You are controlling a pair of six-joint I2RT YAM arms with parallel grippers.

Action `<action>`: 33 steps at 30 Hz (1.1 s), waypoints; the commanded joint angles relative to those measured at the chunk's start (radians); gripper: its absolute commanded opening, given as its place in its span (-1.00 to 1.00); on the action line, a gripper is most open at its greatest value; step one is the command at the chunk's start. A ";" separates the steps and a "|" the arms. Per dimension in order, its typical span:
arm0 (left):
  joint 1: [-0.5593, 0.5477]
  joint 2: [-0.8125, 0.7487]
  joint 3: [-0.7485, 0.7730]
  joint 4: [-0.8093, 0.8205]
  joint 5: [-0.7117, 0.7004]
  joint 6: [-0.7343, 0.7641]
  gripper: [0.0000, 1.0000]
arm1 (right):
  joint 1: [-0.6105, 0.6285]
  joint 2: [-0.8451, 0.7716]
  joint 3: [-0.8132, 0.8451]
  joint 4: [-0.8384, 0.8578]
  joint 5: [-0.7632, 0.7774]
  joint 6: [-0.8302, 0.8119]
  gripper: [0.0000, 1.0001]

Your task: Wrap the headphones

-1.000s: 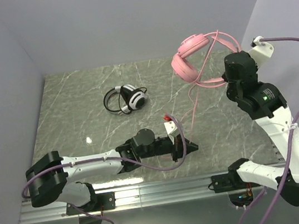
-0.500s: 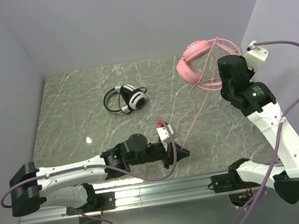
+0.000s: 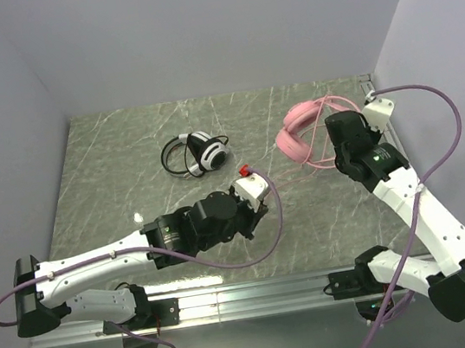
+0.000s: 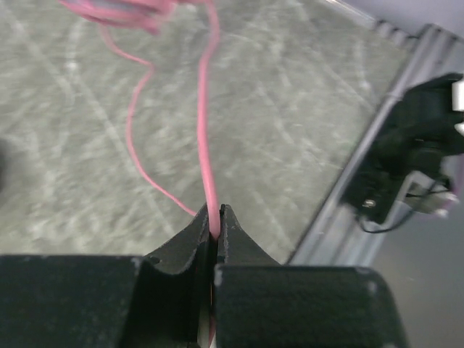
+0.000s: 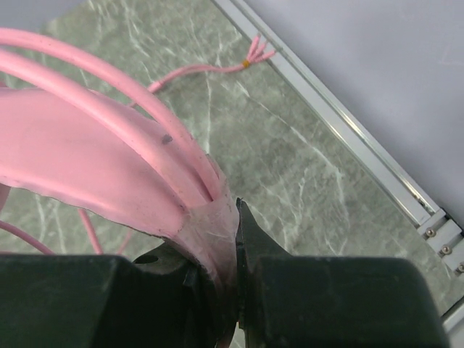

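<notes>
Pink headphones (image 3: pixel 295 132): right claw (image 5: pixel 233 217) clamped on headband (image 5: pixel 109 167), left claw (image 4: pixel 217 215) pinched shut on pink cable (image 4: pixel 204 138). We'd keep it taut while looping.

No lettering, label, brand mark, number or sign is legible in any view: not on the arms, headsets or marbled worktop (image 3: pixel 109 166).

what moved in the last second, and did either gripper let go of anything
The right gripper brought the pink headset down in the top view, toward the near edge. The left gripper drew back to the left and farther in, pink cable pinched in it. Nothing was let go: both stayed shut, right on the pink headset, left on the pink cable. The black and white headset did not move.
</notes>
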 commanded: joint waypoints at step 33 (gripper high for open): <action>0.201 0.149 0.272 0.187 -0.231 0.657 -0.99 | 0.231 -0.057 -0.172 0.046 -0.325 -0.144 -1.00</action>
